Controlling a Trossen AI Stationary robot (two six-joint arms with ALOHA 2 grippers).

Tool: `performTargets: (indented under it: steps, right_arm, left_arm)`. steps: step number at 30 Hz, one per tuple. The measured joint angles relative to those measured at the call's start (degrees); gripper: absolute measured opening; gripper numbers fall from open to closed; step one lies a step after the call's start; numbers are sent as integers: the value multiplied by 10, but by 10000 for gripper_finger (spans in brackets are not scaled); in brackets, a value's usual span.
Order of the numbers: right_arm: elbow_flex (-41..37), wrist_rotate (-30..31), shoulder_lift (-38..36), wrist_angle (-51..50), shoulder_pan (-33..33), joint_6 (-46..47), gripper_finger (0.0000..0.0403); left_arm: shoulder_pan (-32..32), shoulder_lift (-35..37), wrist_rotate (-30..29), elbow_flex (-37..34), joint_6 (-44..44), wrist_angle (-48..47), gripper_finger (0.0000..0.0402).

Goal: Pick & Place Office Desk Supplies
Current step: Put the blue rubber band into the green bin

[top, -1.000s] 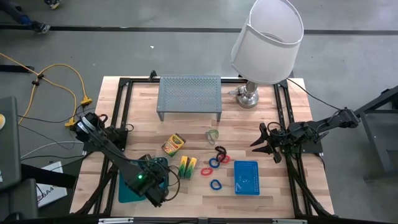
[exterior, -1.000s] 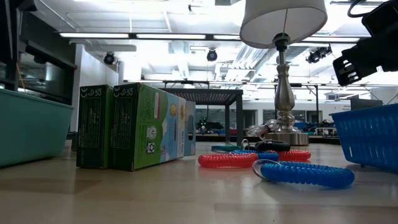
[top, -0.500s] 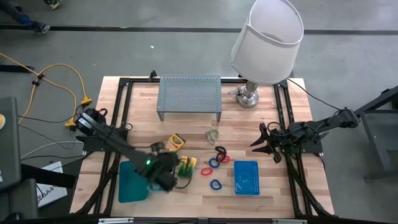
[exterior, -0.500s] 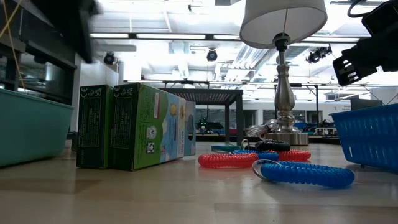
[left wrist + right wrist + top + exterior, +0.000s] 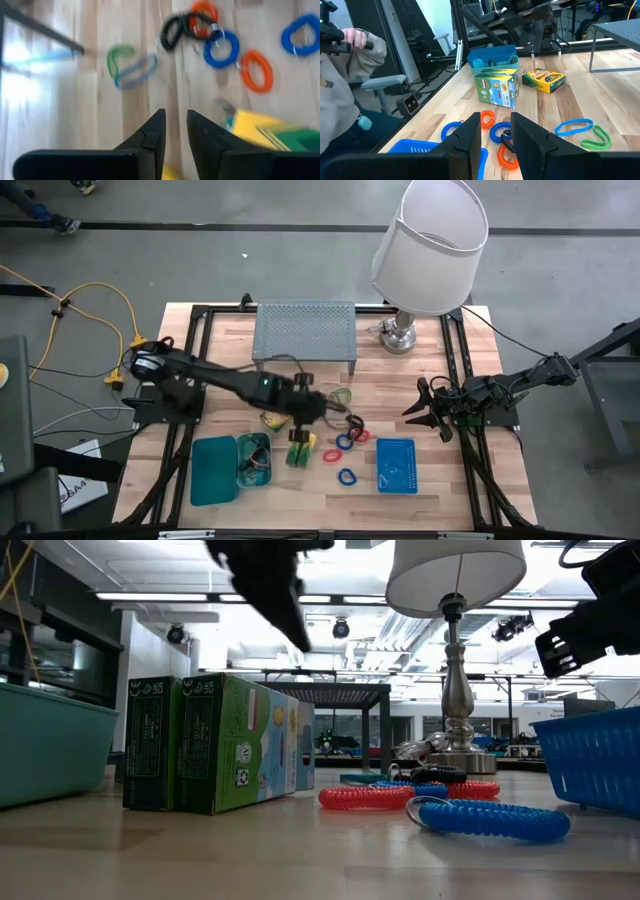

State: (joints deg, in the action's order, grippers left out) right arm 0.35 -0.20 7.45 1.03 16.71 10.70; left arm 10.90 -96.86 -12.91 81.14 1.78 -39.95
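Observation:
My left gripper (image 5: 322, 412) (image 5: 175, 115) hangs open above the table, over the crayon box (image 5: 275, 418) and beside the black band (image 5: 355, 423), touching nothing. The green band (image 5: 120, 60) and the red and blue bands (image 5: 348, 442) lie flat ahead of it. Two yellow-green blocks (image 5: 300, 448) (image 5: 215, 745) stand side by side on the wood. The blue mesh basket (image 5: 396, 465) sits to their right, the teal trays (image 5: 213, 470) to their left. My right gripper (image 5: 420, 405) (image 5: 495, 122) waits open at the table's right side.
The grey perforated riser shelf (image 5: 305, 335) stands at the far edge, with the white-shaded lamp (image 5: 430, 240) to its right. Black frame rails run along both sides. A lone blue band (image 5: 346, 476) lies near the basket. A person (image 5: 350, 60) sits off the table's near side.
My left arm has swung quickly from over the teal trays at the near-left up and toward the far right, and now reaches over the crayon box by the bands. The trays stand uncovered. My right arm has kept still.

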Motion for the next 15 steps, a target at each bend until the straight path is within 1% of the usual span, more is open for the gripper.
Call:
performTargets:
  steps: [3, 7, 13, 15]
  right_arm:
    - [0, 0, 0, 0, 0, 0, 94]
    - [0, 0, 0, 0, 0, 0, 94]
    - [0, 0, 0, 0, 0, 0, 94]
    - [0, 0, 0, -1, 0, 0, 94]
  left_arm:
    - [-28, 0, 16, 0, -36, 25, 73]
    - [-53, -3, 18, 0, -63, 51, 73]
    - [-75, -16, 19, 0, -54, 56, 73]
    - [-79, -27, 18, 0, -57, 72, 73]
